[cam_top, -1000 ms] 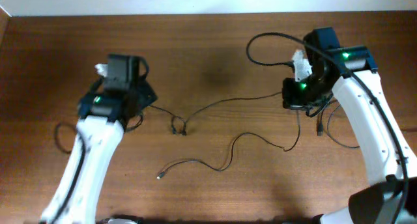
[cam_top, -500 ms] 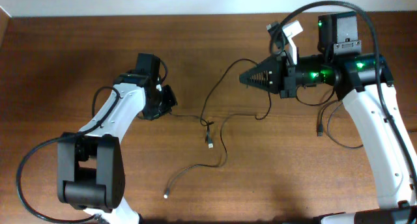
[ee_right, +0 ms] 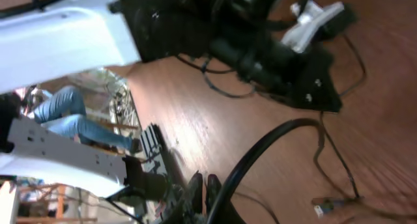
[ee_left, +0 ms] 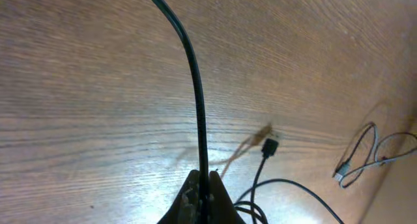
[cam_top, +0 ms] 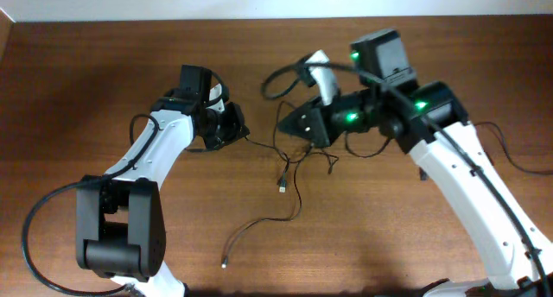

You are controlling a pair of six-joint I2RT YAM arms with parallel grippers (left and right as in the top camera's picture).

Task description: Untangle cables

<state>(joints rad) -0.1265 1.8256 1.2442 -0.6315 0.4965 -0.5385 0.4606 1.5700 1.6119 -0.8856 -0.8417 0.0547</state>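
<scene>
While the brown table point(cam_top: 86, 72) fills the frame, the left gripper point(cam_top: 238, 131), left of centre, and the right gripper point(cam_top: 285, 126), at centre, each pinch the thin black cables point(ee_left: 199, 107), which trail toward bottom centre, a small plug point(cam_top: 282, 186) lying mid-frame.

Left gripper point(cam_top: 233, 129) is over the table point(cam_top: 86, 72), left of centre. Right gripper point(cam_top: 289, 124) is just right of it, the tips facing. Cables point(cam_top: 284, 167) run between and before them. One plug point(cam_top: 282, 186) lies just before the gap. Second plug point(cam_top: 225, 262) lies nearer the front edge, to the left.
</scene>
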